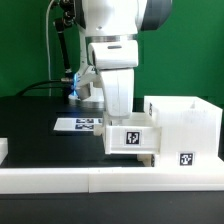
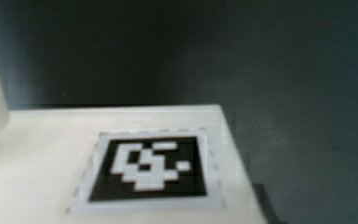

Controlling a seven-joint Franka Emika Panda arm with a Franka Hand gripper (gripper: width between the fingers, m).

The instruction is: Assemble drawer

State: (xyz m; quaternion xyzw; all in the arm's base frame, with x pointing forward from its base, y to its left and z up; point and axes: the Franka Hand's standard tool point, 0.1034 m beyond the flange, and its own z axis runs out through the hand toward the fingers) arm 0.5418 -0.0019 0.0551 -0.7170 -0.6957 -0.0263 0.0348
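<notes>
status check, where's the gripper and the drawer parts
Gripper low behind a small tray, jaws hidden. Tray sticks out of the tall shell, clear of the border rail. Marker board behind, out of the way.

Robotics lab, green backdrop [image 1: 25, 45], black table [image 1: 40, 115], marker board [image 1: 80, 125]

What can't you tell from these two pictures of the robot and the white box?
- Gripper: in the exterior view a white tray hides its fingertips, so open or shut is unclear.
- Tray's tag: blurred in the wrist view.
- Box: its inside is hidden by its own walls in the exterior view.
</notes>
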